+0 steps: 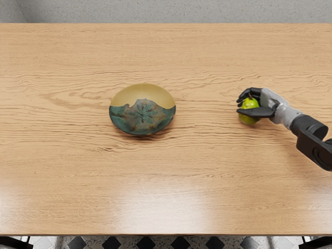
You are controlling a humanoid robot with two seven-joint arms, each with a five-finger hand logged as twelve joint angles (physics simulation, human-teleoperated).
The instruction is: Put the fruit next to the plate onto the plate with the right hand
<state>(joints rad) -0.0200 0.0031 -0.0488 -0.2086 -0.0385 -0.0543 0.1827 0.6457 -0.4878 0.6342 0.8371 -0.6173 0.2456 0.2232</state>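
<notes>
The right hand [254,105] wraps its dark fingers [248,95] around a yellow-green fruit [249,105], gripping it low over the wooden surface [218,176]. Its forearm slants in from the right edge. The plate [142,109] sits well apart, leftward.

We list one wooden table [166,181], pale grain, soft glare toward its near edge. Beyond the table's far edge, a grey wall [166,10]. Below its near edge, a floor [155,243] of dark-and-light checkered tiles.
</notes>
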